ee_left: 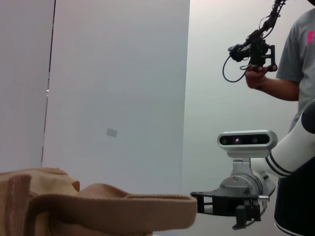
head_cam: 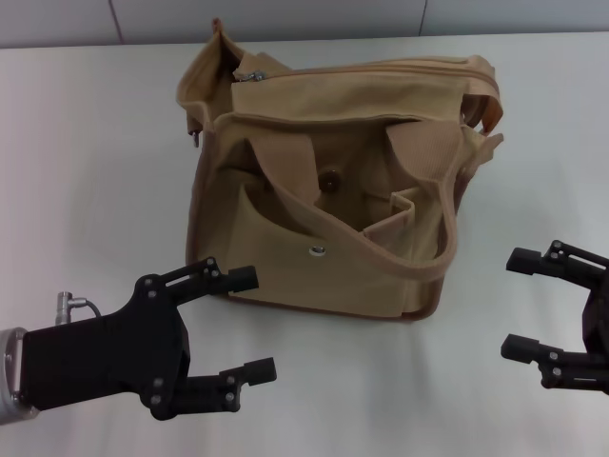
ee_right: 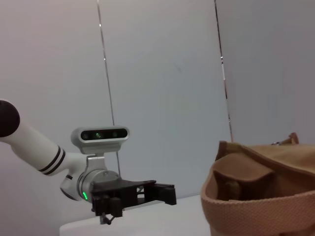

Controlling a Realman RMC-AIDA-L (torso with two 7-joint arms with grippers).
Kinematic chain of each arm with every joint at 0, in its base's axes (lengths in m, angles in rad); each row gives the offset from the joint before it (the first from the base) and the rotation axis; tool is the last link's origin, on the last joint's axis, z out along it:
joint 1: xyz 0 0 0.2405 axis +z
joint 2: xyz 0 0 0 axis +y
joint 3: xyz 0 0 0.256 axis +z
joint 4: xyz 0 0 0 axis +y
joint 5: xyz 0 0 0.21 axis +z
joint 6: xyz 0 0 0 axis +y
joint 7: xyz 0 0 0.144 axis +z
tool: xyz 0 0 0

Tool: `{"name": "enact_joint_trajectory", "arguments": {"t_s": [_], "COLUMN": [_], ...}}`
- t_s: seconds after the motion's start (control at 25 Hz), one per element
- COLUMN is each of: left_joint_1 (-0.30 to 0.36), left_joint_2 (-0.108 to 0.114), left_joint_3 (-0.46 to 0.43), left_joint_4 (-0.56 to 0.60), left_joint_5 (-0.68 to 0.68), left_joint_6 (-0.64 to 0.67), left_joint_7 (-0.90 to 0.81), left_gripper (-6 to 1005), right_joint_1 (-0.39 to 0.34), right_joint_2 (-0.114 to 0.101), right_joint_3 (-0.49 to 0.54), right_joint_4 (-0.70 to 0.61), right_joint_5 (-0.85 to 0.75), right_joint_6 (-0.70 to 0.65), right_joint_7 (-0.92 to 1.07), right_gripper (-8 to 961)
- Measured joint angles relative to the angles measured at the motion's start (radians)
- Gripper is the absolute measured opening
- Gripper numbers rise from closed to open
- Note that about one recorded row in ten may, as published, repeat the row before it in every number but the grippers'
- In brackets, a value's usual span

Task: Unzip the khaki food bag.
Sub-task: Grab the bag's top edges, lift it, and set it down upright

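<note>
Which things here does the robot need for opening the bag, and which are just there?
For the job:
- khaki food bag, lying on the white table
- its zipper pull, at the top far corner
- left gripper, open, near the bag's front
- right gripper, open, off to the bag's right

Just there:
- a person holding a camera rig in the background

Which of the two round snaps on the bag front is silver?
The lower snap on the front pocket is silver; the upper one is dark brown.
</note>
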Motion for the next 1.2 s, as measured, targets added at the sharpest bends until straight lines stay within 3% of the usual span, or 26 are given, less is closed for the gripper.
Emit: {"name": "enact_joint_trajectory", "arguments": {"t_s": [0.28,0.48,0.6,0.92,1.2], "left_joint_1": [0.006,0.037,0.022,-0.128,-0.209], "left_joint_2": [-0.003,-0.013,-0.014,-0.016,-0.016], "left_joint_3": [-0.030,-0.263,-0.343,-0.301,-0.295], "left_joint_4": [0.001,-0.058,-0.133,-0.272,-0.334], "left_joint_5": [-0.004,-0.011,-0.020,-0.072,-0.078], "left_joint_6": [-0.005,-0.104,-0.175,-0.350,-0.452], "left_joint_7": [0.018,0.146,0.246,0.330,0.368], "left_gripper": [813,794,782,752,725], "right_joint_1": [0.011,0.013,0.015,0.021,0.024], "right_joint_2": [0.005,0.009,0.010,0.011,0.012], "right_joint_3": [-0.001,-0.001,-0.001,-0.001,0.002], "right_joint_4": [0.001,0.001,0.000,0.000,0.000], "right_joint_5": [-0.004,-0.004,-0.004,-0.004,-0.002], "right_joint_6": [0.013,0.026,0.027,0.027,0.028], "right_joint_7": [0.005,0.009,0.009,0.012,0.024], "right_gripper": [847,848,848,846,845]}}
